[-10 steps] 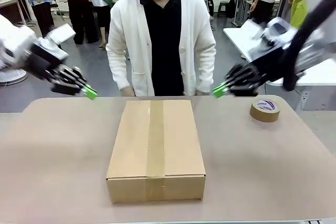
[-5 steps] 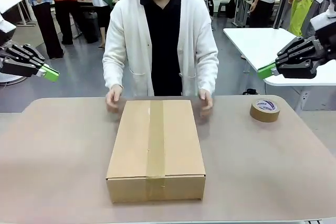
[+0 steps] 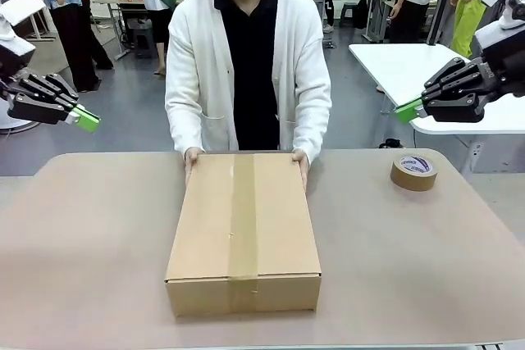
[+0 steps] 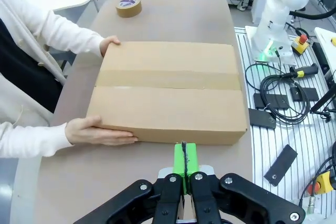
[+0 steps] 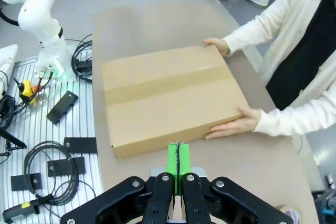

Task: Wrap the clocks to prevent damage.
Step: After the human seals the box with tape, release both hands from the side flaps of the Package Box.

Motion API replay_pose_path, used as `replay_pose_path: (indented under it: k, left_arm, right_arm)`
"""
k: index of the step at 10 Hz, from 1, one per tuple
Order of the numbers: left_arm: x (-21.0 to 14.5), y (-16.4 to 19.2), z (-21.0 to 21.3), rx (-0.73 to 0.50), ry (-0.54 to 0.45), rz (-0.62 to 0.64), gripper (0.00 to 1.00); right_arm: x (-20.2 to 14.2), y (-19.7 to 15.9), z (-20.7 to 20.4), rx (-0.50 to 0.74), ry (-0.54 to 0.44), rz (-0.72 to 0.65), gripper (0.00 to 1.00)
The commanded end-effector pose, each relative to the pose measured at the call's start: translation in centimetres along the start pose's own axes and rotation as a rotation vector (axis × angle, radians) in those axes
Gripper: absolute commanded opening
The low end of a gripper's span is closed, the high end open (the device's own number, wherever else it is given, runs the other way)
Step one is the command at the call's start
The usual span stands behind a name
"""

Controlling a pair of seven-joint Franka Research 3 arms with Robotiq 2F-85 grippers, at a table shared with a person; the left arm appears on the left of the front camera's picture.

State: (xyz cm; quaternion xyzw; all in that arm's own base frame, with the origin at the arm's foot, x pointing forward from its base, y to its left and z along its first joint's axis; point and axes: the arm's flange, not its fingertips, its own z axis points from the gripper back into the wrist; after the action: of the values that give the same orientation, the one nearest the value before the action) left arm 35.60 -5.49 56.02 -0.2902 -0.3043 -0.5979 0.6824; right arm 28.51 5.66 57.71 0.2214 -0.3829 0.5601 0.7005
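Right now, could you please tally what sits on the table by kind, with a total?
Cardboard box: 1
Tape roll: 1
Person's hands on the box's far corners: 2
Total: 4

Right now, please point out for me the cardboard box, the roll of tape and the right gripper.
cardboard box (image 3: 244, 223): front view, on the tape strip along its top.
roll of tape (image 3: 413, 172): front view, on its brown outer side.
right gripper (image 3: 407, 111): front view, on the shut green fingertips.
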Motion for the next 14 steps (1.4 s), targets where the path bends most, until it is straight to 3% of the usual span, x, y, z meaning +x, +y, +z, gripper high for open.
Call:
replay_pose_path:
  k: [1, 7, 8, 9, 10, 11, 12, 13, 14]
  left_arm:
    - [0.2, 0.3, 0.2, 0.008, 0.002, -0.005, 0.0]
    - [0.1, 0.0, 0.2, 0.004, -0.002, -0.001, 0.0]
    - [0.0, -0.9, 0.4, 0.037, 0.003, 0.011, 0.59]
    - [0.4, -0.1, 1.0, 0.029, 0.041, 0.026, 0.6]
    - [0.1, -0.4, 1.1, 0.028, 0.044, 0.04, 1.0]
    - [-0.1, -0.9, 0.8, 0.035, 0.045, 0.051, 1.0]
    - [0.2, -0.5, 1.0, 0.029, 0.051, 0.052, 1.0]
    - [0.2, -0.4, 1.1, 0.028, 0.056, 0.058, 0.84]
    - [0.0, -0.7, 0.9, 0.035, 0.053, 0.065, 0.93]
  right_arm:
    - [0.1, -0.4, 0.1, -0.001, 0.014, -0.011, 0.01]
    - [0.1, -0.4, 0.1, -0.001, 0.014, -0.011, 0.01]
    - [0.0, 0.0, 0.1, 0.001, -0.004, 0.001, 0.32]
    - [0.2, 0.0, 0.3, -0.015, -0.013, -0.007, 0.61]
    - [0.1, 0.5, 0.3, -0.01, -0.014, -0.006, 0.92]
    - [-0.2, 0.9, 0.3, -0.001, -0.005, -0.007, 1.0]
    - [0.0, 1.0, 0.4, 0.006, -0.012, -0.001, 1.0]
    - [0.1, 0.9, 0.6, 0.001, -0.012, -0.003, 1.0]
    - [-0.1, 1.2, 0.7, 0.008, -0.006, 0.001, 0.95]
